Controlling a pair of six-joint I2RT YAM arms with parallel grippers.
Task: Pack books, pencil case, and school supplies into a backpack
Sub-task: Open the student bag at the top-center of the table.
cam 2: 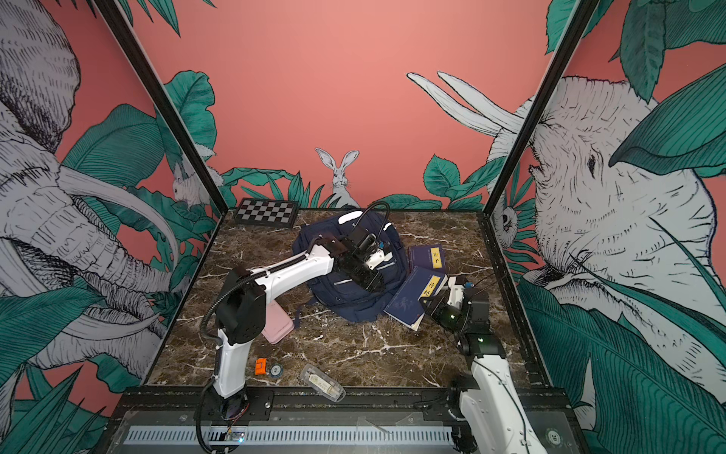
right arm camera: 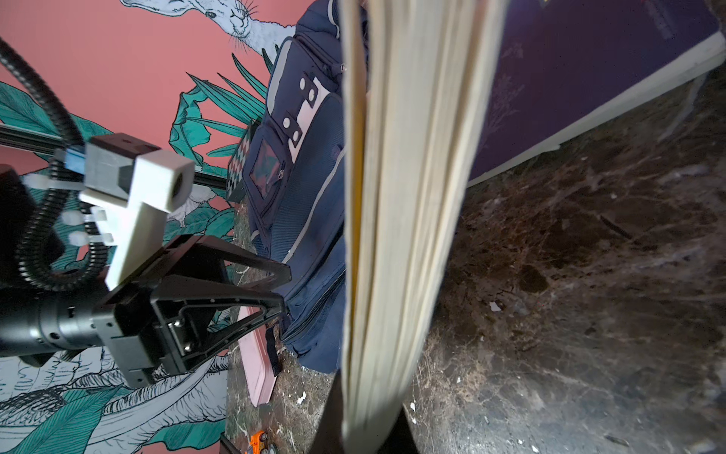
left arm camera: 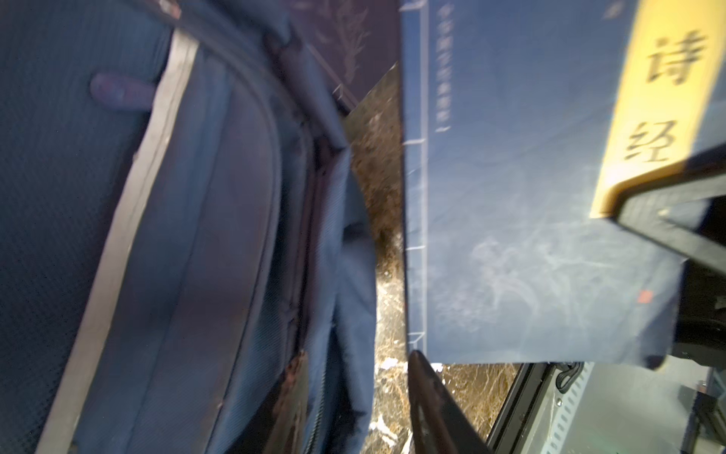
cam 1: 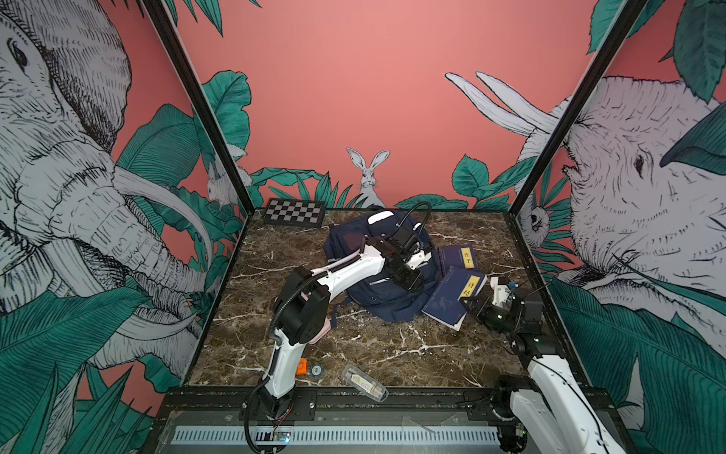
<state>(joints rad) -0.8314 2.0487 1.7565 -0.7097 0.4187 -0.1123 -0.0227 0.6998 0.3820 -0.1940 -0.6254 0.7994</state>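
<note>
Though aslant — book [cam 1: 448,300] in right gripper [cam 1: 471,302]

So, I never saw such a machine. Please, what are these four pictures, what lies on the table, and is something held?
These are two robot arms at a marble table. Two pictures look down from one camera head above; two come from cameras on the wrists. On the table lie a navy backpack, a navy book, a pink case and a chessboard. The right end effector is shut on the edge of a second navy book. The left end effector, by the backpack, is open and empty.
</note>
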